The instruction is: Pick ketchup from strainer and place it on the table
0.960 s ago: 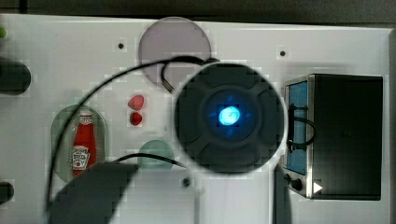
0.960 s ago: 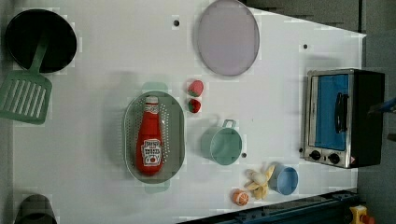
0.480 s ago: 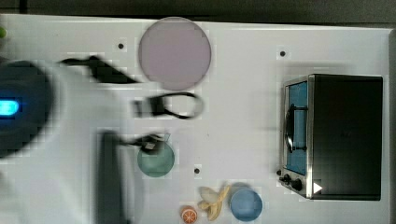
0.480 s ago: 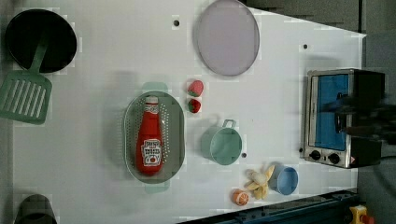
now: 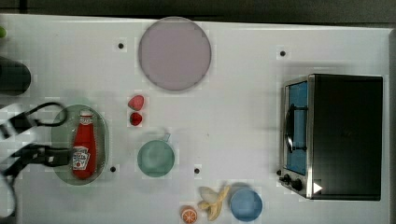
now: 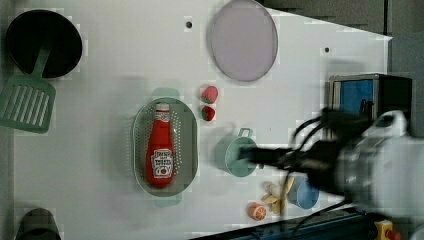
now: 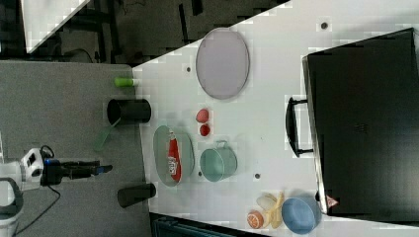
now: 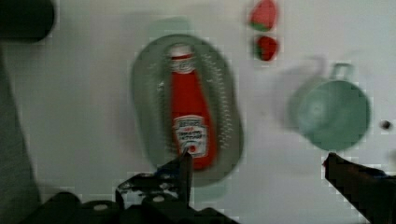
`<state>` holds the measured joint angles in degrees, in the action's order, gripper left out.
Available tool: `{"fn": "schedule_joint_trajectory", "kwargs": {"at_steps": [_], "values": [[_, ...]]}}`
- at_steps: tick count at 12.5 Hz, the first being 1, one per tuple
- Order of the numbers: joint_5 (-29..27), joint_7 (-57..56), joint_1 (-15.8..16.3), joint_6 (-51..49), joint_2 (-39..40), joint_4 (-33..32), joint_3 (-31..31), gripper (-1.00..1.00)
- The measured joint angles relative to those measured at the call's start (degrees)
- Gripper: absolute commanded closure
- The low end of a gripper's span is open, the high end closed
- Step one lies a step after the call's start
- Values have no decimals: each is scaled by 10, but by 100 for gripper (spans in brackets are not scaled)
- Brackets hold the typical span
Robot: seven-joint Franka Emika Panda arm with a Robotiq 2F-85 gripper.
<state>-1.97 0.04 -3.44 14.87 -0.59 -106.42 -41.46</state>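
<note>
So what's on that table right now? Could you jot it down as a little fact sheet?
ketchup: lying flat inside the strainer, white cap pointing toward the left view's top
strainer: on the table, beside two strawberries
green cup: apart from the strainer
purple plate: nothing on it
toaster oven: at the top view's right
gripper: open, holding nothing
</note>
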Motion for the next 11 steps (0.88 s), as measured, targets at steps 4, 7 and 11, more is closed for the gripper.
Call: {"fn": "schedule_joint_trajectory", "kwargs": {"at_steps": [4,7,11], "values": [[6,2,10,152,41,-68,-56,-100],[61,6,10,250,74,-140,-66,-100],[83,32,7,374,149,-239,-59,-100]]}}
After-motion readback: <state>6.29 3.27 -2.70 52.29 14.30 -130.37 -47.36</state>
